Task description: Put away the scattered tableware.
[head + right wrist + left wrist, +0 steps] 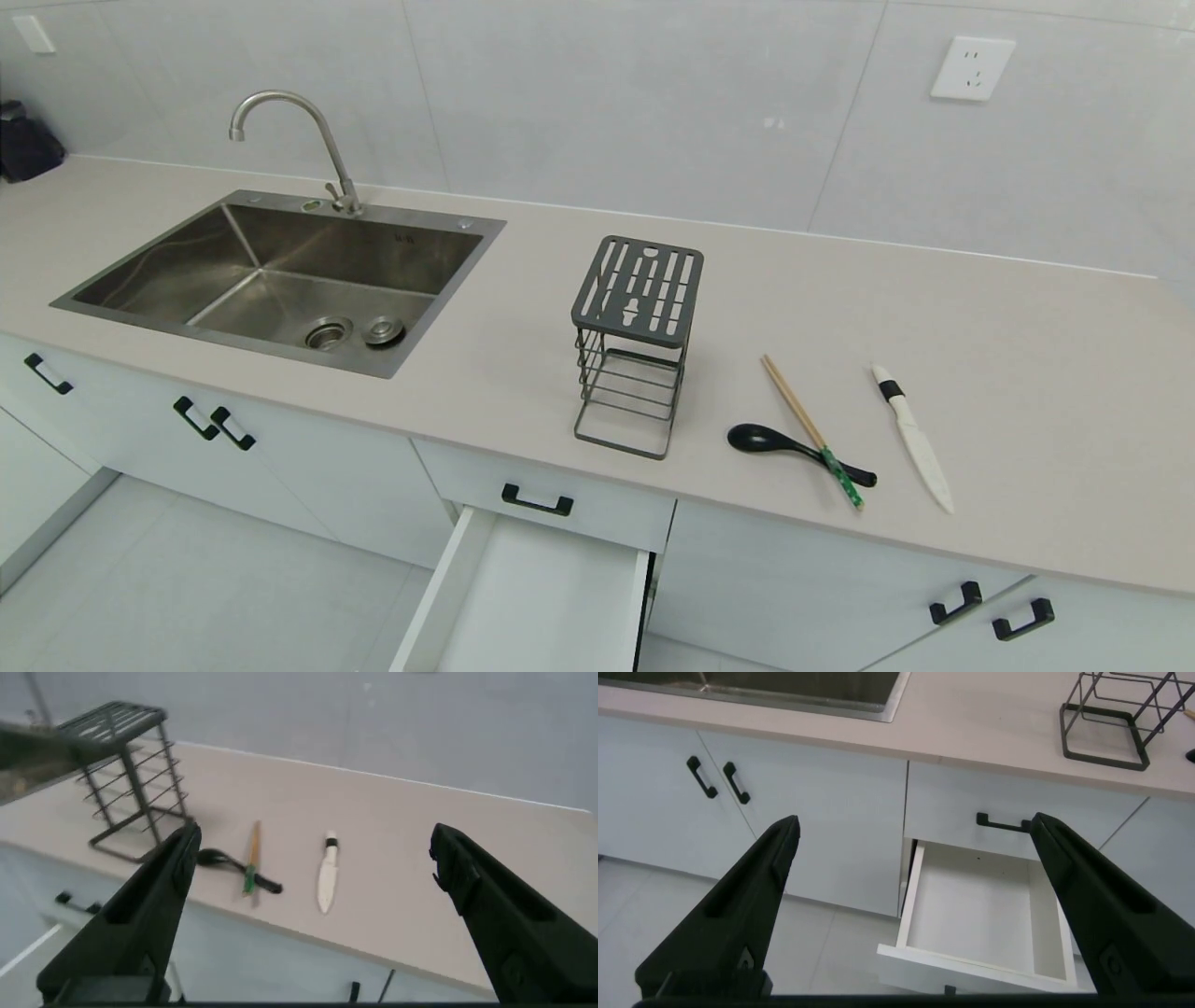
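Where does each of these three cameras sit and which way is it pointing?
Head view: on the head, looking down at the sink, rack and counter.
Left wrist view: behind the open left hand, facing the open drawer.
Right wrist view: behind the open right hand, facing spoon, chopsticks, knife.
All three share the rack.

The left gripper [915,826] is spread wide, its two dark fingers [738,919] splayed apart, held well above the tabletop's [971,719] height. The right gripper [315,838] gapes equally wide, held higher than the tabletop surface.
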Robot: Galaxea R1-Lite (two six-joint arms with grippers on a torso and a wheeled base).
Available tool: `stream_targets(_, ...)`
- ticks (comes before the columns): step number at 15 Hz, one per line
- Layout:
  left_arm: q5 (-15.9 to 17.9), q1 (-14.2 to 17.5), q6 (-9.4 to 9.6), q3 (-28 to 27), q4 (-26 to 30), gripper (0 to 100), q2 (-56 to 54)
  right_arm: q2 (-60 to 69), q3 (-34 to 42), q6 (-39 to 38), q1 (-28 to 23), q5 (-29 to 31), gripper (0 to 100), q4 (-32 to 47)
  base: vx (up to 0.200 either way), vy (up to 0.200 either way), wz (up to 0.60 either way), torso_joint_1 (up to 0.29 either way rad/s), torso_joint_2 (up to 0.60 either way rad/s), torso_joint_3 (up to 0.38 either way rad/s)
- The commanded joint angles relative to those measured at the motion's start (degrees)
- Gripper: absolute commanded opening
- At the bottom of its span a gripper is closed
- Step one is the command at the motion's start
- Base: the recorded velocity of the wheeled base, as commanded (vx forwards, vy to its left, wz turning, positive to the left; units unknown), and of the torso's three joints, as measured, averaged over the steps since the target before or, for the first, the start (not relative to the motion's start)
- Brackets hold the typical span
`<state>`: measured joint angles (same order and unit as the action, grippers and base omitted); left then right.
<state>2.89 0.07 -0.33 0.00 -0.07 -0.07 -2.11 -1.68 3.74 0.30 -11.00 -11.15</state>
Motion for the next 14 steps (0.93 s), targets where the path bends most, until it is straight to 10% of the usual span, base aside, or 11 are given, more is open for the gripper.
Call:
stream_targets(1,0.0,0.0,-0.02,0.0,0.0,100,0.1,-9.1,-6.1,0.5,1.5,-4.6,100,6.8,0.0,0.0,0.0,0.0,0.0,0.0)
stream_targets(14,0.0,0.0,-0.02,0.0,0.0,100,0.1,-45.2,-13.0,1.1,7.2,-5.6,100,9.5,0.0,0.0,0.0,0.0,0.0,0.0)
